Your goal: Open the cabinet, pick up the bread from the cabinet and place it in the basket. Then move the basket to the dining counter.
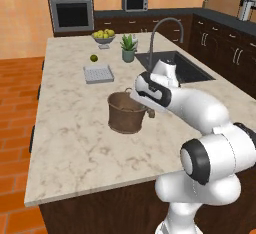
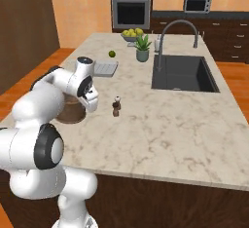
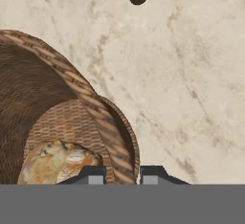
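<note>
Hiding basket (image 1: 124, 114) rim: closed fingers (image 3: 93, 176)

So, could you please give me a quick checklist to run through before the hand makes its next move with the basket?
1. Bread inside the basket: ok.
2. Basket held upright above the dining counter: ok.
3. Hand closed astride the basket rim: ok.
4. Small brown pepper mill apart from the basket: ok.
5. Basket well back from the counter edge: ok.
6. Grip firm enough to keep holding: cannot tell.
</note>
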